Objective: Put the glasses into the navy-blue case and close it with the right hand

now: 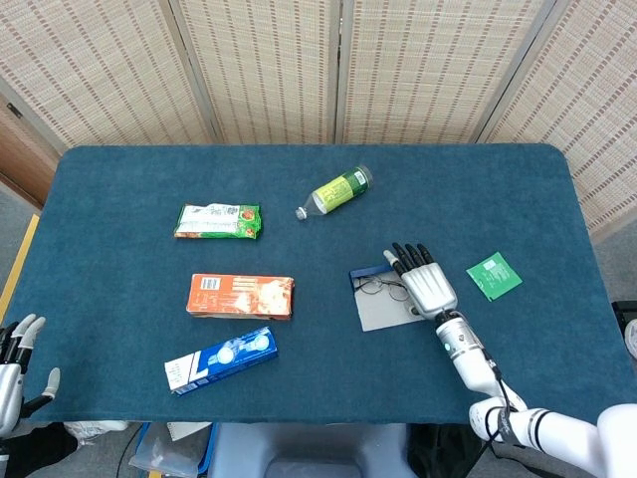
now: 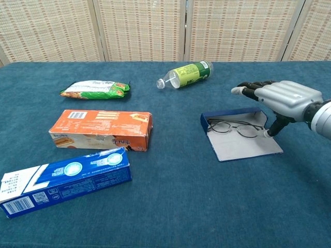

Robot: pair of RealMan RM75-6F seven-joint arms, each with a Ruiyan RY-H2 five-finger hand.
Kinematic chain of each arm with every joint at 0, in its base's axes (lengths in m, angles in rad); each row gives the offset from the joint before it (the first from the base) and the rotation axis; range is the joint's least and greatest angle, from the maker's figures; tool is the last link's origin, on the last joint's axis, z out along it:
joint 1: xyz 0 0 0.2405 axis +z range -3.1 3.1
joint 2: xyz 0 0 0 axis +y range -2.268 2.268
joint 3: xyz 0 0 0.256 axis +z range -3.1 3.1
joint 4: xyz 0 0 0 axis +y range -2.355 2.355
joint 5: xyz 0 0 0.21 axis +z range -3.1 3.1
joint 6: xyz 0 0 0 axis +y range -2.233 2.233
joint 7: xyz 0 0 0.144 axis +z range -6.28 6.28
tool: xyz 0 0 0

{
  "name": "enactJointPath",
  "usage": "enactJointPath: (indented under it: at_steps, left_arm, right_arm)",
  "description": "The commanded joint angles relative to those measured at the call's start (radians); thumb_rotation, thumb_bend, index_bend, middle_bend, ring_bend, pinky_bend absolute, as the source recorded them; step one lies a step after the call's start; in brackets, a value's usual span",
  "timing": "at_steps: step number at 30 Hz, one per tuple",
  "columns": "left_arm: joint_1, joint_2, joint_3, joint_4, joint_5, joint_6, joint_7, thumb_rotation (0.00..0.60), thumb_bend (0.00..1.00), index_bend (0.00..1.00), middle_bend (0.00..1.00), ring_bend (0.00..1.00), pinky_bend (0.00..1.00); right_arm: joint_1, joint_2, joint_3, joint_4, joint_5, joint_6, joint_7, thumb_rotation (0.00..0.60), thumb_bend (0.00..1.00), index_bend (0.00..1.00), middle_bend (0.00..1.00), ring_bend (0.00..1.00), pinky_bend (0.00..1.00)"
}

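Note:
The navy-blue case [image 2: 238, 138] [image 1: 382, 300] lies open on the table right of centre, its grey-lined lid flat toward me. The wire-rimmed glasses [image 2: 234, 127] [image 1: 382, 289] lie inside the case's tray, untouched. My right hand [image 2: 282, 98] [image 1: 425, 280] hovers over the case's right end with fingers spread and nothing held; its thumb tip is close to the case's right edge. My left hand [image 1: 17, 349] shows only in the head view, at the lower left off the table, fingers apart and empty.
A green bottle [image 2: 187, 74] lies on its side behind the case. Left of it are a green snack packet [image 2: 95, 89], an orange box [image 2: 101, 129] and a blue-white box [image 2: 63, 179]. A green sachet [image 1: 494, 275] lies right of my right hand.

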Motion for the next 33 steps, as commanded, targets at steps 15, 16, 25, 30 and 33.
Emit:
enactJointPath:
  at_steps: [15,16,25,30,33]
  left_arm:
    - [0.009,0.002,0.000,0.009,-0.011,0.002,-0.012,0.600,0.42,0.07,0.00,0.00,0.00]
    - [0.010,0.002,0.000,0.010,-0.011,0.003,-0.014,0.600,0.42,0.07,0.00,0.00,0.00]
    - [0.012,0.003,-0.002,0.021,-0.014,0.003,-0.027,0.600,0.42,0.07,0.00,0.00,0.00]
    - [0.010,0.002,-0.001,0.026,-0.014,-0.004,-0.035,0.600,0.42,0.07,0.00,0.00,0.00]
    - [0.011,0.002,-0.002,0.029,-0.015,-0.003,-0.038,0.600,0.42,0.07,0.00,0.00,0.00]
  right_arm:
    - [0.118,-0.124,0.069,0.202,0.089,-0.096,-0.047,0.600,0.22,0.00,0.00,0.00,0.05]
    - [0.122,-0.130,0.071,0.211,0.091,-0.097,-0.046,0.600,0.22,0.00,0.00,0.00,0.05]
    - [0.157,-0.178,0.090,0.290,0.108,-0.108,-0.035,0.600,0.22,0.00,0.00,0.00,0.05]
    - [0.169,-0.208,0.098,0.331,0.111,-0.102,-0.023,0.600,0.22,0.00,0.00,0.00,0.05]
    - [0.170,-0.210,0.092,0.332,0.104,-0.103,-0.018,0.600,0.22,0.00,0.00,0.00,0.05]
